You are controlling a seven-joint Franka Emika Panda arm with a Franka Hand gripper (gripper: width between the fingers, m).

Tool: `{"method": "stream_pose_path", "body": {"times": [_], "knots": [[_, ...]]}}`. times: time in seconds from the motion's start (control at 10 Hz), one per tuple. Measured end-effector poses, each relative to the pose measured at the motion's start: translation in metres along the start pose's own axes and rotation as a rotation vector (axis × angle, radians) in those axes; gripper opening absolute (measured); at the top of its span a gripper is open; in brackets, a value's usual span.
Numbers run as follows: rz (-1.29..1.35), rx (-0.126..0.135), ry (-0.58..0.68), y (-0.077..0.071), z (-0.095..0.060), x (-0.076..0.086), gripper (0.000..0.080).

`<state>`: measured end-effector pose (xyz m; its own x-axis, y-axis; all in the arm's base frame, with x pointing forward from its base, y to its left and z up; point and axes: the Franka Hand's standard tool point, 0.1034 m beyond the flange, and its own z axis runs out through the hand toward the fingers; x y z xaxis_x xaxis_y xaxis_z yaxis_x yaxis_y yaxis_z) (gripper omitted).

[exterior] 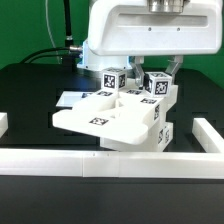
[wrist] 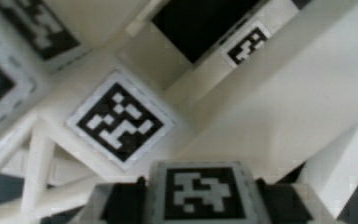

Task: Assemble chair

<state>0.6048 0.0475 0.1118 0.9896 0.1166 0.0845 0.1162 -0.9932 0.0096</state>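
Note:
The chair stands partly joined in the middle of the black table: a flat white slab in front, with tagged cubes and bars rising behind it. My gripper reaches down from above into those upper parts, and its tips are mostly hidden there. In the wrist view a tagged white cube sits between the two dark fingers, which lie against both its sides; the gripper is shut on it. Beyond it are a tagged chair panel and a dark cut-out.
A long low white border wall runs along the front, with short pieces at the exterior view's left and right. The marker board lies flat behind the chair on the left. Black cables hang at the back.

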Motion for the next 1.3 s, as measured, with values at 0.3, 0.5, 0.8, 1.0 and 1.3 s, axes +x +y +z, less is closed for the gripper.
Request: {"method": "stream_pose_path", "body": {"times": [0.3,0.5,0.8,1.0,1.3], "knots": [[0.319,0.003,0.026,-0.005,0.000,0.002,0.0283],[0.448,0.009,0.026,-0.006,0.000,0.002,0.0284],[0.884,0.025,0.033,-0.022,0.001,0.003,0.0284],[1.158,0.061,0.024,-0.032,0.001,0.005,0.0284],[1.182,0.066,0.017,-0.032,0.001,0.005,0.0284]]}}
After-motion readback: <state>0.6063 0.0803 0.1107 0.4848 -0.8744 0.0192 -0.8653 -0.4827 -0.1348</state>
